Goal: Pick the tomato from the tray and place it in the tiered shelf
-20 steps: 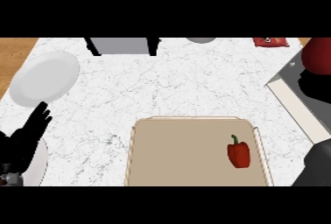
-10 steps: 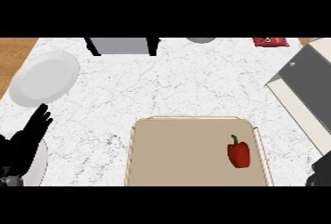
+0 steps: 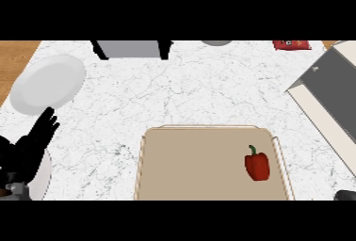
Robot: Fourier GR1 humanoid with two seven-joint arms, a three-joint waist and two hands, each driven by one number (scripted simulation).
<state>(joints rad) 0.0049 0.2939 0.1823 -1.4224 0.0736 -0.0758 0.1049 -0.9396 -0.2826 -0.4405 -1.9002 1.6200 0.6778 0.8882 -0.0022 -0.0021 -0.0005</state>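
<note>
One red pepper (image 3: 256, 165), green stem pointing far, lying in right part of one beige tray (image 3: 195, 160). Tray's near edge cut off from view. One white plate (image 3: 47, 84) far left on marbled surface (image 3: 195, 94). One grey-and-cream slanted unit (image 3: 327, 94) at right, cut off, hard to identify. Near left, left hand (image 3: 31, 148), fingers straight and apart, holding nothing. Of right hand (image 3: 345, 195), only a dark sliver at near right corner; state cannot be told.

No legible text or labels
</note>
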